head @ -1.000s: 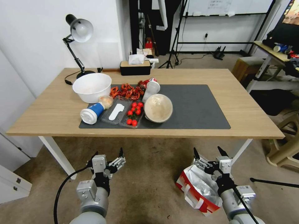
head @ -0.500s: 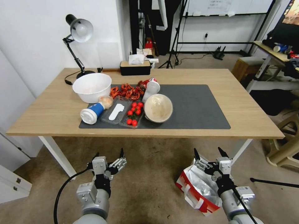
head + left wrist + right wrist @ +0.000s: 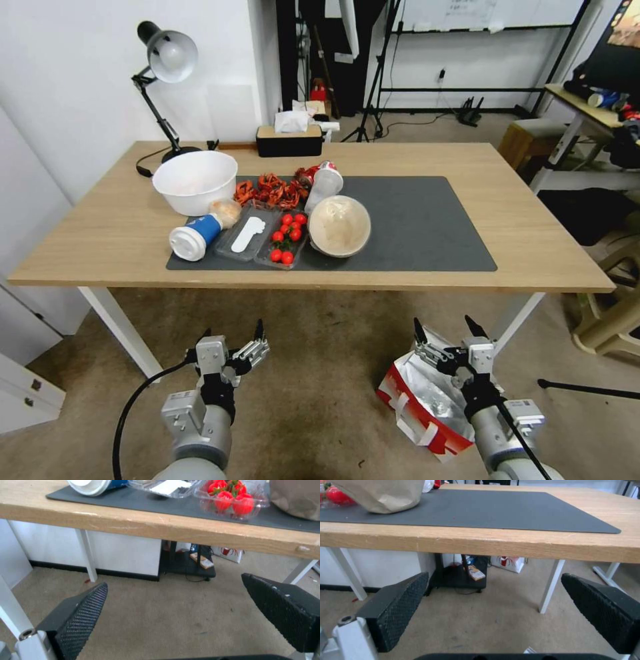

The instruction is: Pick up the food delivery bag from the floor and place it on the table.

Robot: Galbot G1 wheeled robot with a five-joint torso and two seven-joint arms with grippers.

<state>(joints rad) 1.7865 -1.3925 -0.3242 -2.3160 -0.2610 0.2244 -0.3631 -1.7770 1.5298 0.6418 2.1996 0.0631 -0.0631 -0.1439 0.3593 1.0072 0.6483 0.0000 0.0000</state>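
Note:
The food delivery bag (image 3: 427, 408) stands open on the floor (image 3: 320, 387) at the right, white with red panels and a silver foil lining. My right gripper (image 3: 443, 325) hovers open well above the bag, touching nothing. My left gripper (image 3: 231, 330) hangs open over bare floor to the left. The table (image 3: 533, 233) stands ahead of both, its near edge above them, with a dark grey mat (image 3: 413, 227) whose right half is bare. From the wrist cameras, the left gripper (image 3: 175, 580) and right gripper (image 3: 495, 575) gape open below the table's edge (image 3: 520, 546).
On the mat's left half lie a white bowl (image 3: 195, 181), a tipped blue cup (image 3: 195, 237), a tomato tray (image 3: 287, 240) and a lidded bowl (image 3: 339, 227). White table legs (image 3: 120, 330) flank the floor space. A cluttered desk (image 3: 587, 113) and stools (image 3: 613, 313) stand right.
The whole head picture has shifted a little, so the camera has moved. Both grippers stay open and the bag stays in place.

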